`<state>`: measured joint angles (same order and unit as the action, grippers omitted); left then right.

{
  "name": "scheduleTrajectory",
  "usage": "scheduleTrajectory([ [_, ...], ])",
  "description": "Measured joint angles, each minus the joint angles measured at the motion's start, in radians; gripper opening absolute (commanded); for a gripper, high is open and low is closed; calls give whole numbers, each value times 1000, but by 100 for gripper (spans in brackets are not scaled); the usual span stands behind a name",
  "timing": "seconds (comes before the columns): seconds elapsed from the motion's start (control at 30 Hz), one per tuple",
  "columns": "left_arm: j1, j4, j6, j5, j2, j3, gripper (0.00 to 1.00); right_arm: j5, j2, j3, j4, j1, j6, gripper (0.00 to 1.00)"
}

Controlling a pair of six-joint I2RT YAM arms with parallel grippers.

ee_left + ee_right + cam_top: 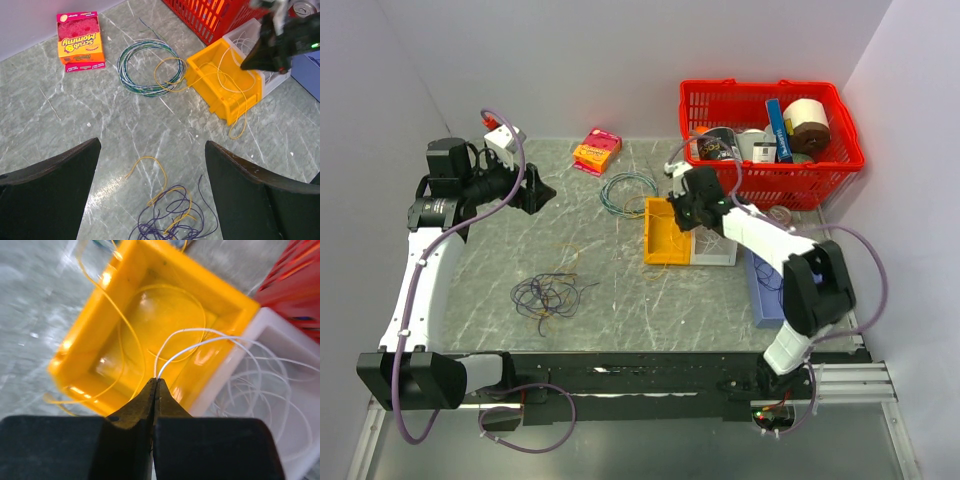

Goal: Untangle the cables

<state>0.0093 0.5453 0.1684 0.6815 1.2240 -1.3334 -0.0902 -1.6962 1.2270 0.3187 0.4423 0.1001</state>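
R gripper: jaws pressed together, pinching thin white wire strands at tip, above square yellow plastic bin. Thin yellow wire strands loop inside bin, some over rim. White strands run into white plastic tray touching bin.
L gripper: jaws wide apart, nothing between, hovering over grey marbled table. Tangled bunch of dark-purple + yellow cables on table below, well apart from bin.

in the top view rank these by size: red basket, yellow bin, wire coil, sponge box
1. red basket
2. yellow bin and wire coil: about alike, not ranked
3. sponge box
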Motion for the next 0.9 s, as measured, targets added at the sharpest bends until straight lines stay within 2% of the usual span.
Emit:
scheduleTrajectory([
  [0.23, 0, 2, 3, 0, 0, 0, 92, 2, 218, -58, -109, -66, -60, 0],
  [0.37, 0, 2, 3, -1, 0, 0, 92, 35, 275, -92, -142, -135, -79, 0],
  [0.6, 0, 2, 3, -2, 0, 0, 92, 179, 251, -162, -122, -189, -53, 0],
  [0.73, 0, 2, 3, -3, 0, 0, 92, 195, 185, -186, -129, -189, -48, 0],
  [0.77, 0, 2, 3, -3, 0, 0, 92, 195, 177, -199, -128, -189, -50, 1],
  [0.83, 0, 3, 4, -3, 0, 0, 92, 190, 175, -220, -125, -189, -51, 12],
  [0.87, 0, 5, 4, -4, 0, 0, 92, 179, 178, -226, -123, -188, -50, 25],
  [0.9, 0, 6, 5, -6, 0, 0, 92, 166, 185, -231, -129, -186, -47, 30],
])
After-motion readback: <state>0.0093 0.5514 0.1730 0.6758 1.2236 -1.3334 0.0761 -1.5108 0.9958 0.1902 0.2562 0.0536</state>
